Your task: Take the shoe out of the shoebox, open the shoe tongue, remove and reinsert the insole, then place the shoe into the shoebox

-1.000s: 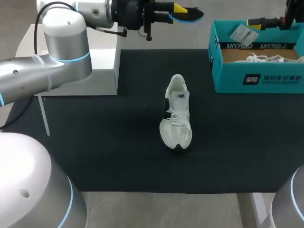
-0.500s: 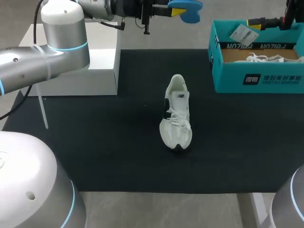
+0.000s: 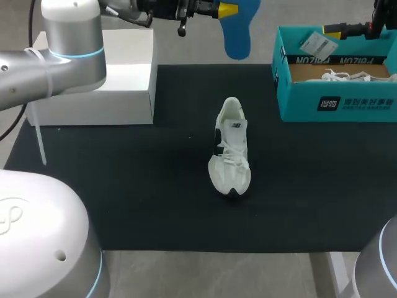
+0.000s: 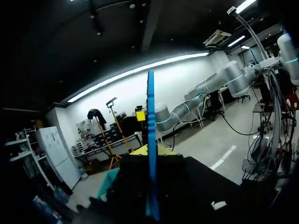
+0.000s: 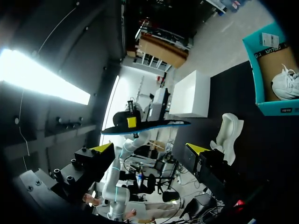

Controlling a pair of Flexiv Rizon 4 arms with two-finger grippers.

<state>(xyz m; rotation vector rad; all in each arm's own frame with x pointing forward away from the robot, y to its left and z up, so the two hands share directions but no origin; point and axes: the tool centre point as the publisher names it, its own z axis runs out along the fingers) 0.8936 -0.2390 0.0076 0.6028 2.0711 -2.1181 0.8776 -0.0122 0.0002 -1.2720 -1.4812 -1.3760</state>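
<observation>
Black mat (image 3: 155, 205) bears white shoe (image 3: 231, 149), teal shoebox (image 3: 338, 102).

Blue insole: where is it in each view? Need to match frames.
Head view: insole top centre, hanging from the left end effector.
Left wrist view: insole edge-on, a blue strip between its own fingers.
Right wrist view: insole out ahead, level, in the other arm's grip.
Shared landmark: the left end effector's yellow tip pinching it.

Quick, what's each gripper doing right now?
Left gripper: shut on the blue insole.
Right gripper: open, holding nothing.
</observation>
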